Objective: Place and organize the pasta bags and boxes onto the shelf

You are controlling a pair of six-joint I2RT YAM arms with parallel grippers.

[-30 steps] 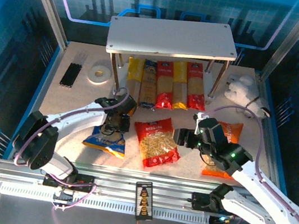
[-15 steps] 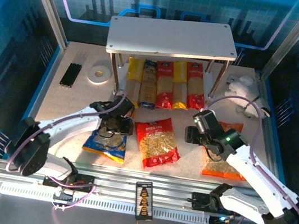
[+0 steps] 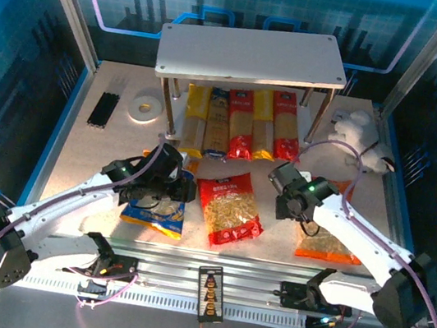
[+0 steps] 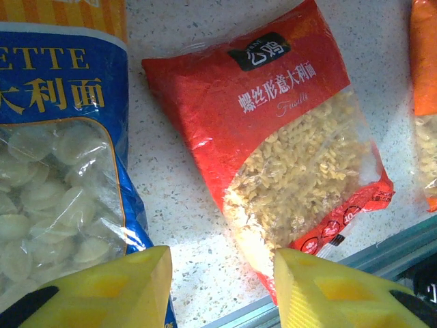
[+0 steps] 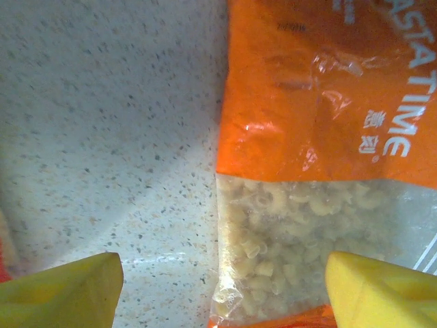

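Near the counter's (image 3: pixel 96 149) 6 o'clock edge, my left tool (image 4: pixel 222 273) hangs partly open over the blue bag (image 4: pixel 58 171) and red bag (image 4: pixel 287 150); at 4 o'clock my right tool (image 5: pixel 222 277) gapes above the orange bag (image 5: pixel 307 137).

Long narrow plastic pasta packs with clear windows, 5 in all; yellow pack (image 3: pixel 197 111) and second yellow pack (image 3: pixel 261 125), 2; red pack (image 3: pixel 240 130) and second red pack (image 3: pixel 285 129), 2; blue-and-yellow pack (image 3: pixel 217 124), 1; wide pillow-shaped plastic pasta bags, 3 in all; blue-yellow bag (image 3: pixel 153 212), 1; red bag (image 3: pixel 230 209), 1; orange bag (image 3: pixel 324 241), 1; light grey flat-boarded shelf on metal posts (image 3: pixel 252 57), 1; white tape ring (image 3: pixel 144 107), 1; bundle of thin black rods (image 3: pixel 104 109), 1, rods too fine to count; white soft lump (image 3: pixel 360 135), 1.
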